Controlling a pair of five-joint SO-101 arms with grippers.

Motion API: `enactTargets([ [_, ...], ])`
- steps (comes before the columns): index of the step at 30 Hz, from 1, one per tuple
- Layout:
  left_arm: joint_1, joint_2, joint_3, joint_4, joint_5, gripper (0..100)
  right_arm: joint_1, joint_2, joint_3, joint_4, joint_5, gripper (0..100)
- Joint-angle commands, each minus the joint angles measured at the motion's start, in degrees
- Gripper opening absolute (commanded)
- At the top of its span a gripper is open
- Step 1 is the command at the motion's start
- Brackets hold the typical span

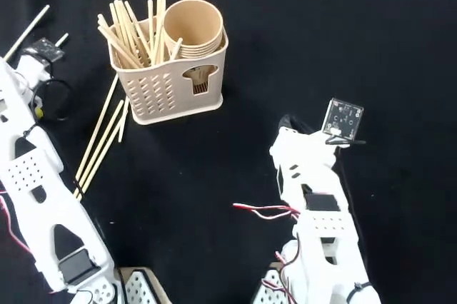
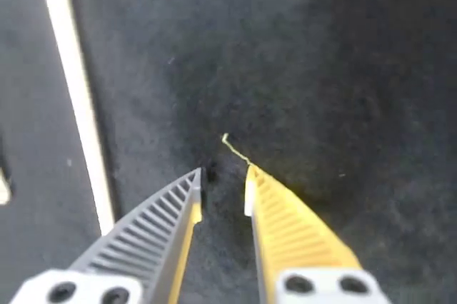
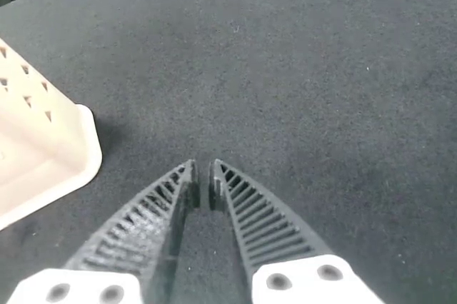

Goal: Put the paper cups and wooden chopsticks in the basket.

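Wooden chopsticks [image 1: 100, 140], a few long thin pale ones, lie loose on the black worktop [image 1: 285, 47], at 8 o'clock from the beige plastic basket with little holes [image 1: 168, 93]. More of them stand in the basket, next to the stacked brown paper cups [image 1: 193, 22]. The left claw [image 2: 223, 190] is a bit open and holds nothing. The right claw [image 3: 202, 175] is pinched closed and empty. I think the left claw should come down over 1 stick near its middle, squeeze gently, then lift slowly so it stays level.
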Motion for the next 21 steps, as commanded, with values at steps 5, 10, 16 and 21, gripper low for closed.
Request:
enactTargets([
  [5, -1.5, 2.4, -11.9, -1.4, 19.9, 15, -0.8, -0.1, -0.2, -1.2, 0.6, 5.2],
  [10, -0.7, 2.4, -11.1, -18.8, 30.6, 15, -0.8, -0.1, -0.2, -1.2, 0.6, 5.2],
  [16, -0.7, 2.5, -10.8, -44.6, 52.4, 15, -0.8, -0.1, -0.2, -1.2, 0.6, 5.2],
  [21, -0.4, 5.1, -11.6, -56.8, 72.7, 15, -0.8, -0.1, -0.2, -1.3, 0.6, 5.2],
])
